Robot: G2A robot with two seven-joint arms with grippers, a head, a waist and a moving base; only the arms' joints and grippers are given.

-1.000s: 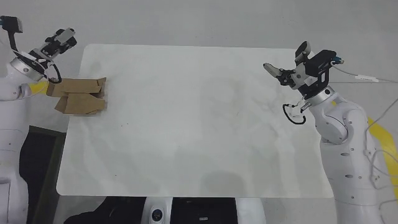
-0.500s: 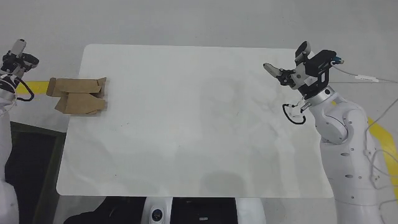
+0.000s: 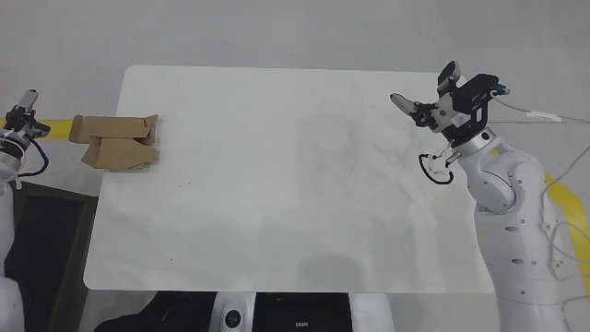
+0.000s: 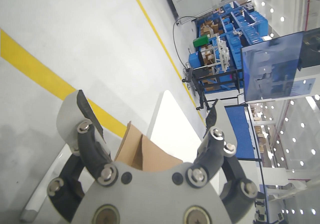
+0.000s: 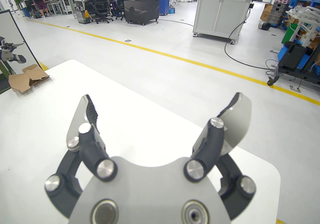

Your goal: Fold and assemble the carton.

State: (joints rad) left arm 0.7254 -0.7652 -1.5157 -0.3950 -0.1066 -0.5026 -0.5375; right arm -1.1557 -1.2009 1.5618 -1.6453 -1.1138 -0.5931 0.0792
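Note:
A brown cardboard carton (image 3: 118, 142) lies partly folded at the left edge of the white table (image 3: 286, 184), partly hanging past the edge. It also shows as the carton (image 4: 147, 151) and the carton (image 5: 28, 79). My left gripper (image 3: 24, 118) is off the table to the left of the carton, apart from it; its own view shows the gripper (image 4: 147, 106) open and empty. Over the table's far right corner, my right gripper (image 3: 406, 104) stands open, holding nothing; its own view shows the gripper (image 5: 162, 106) with jaws wide.
A yellow floor line (image 4: 37, 72) runs past the table's left side. A propped panel (image 5: 12, 45) stands beyond the carton. Racks, desks and a screen sit far off in the room.
My left arm has pulled away from the carton, moving leftward off the table. The carton stays where it was. The right arm has not moved.

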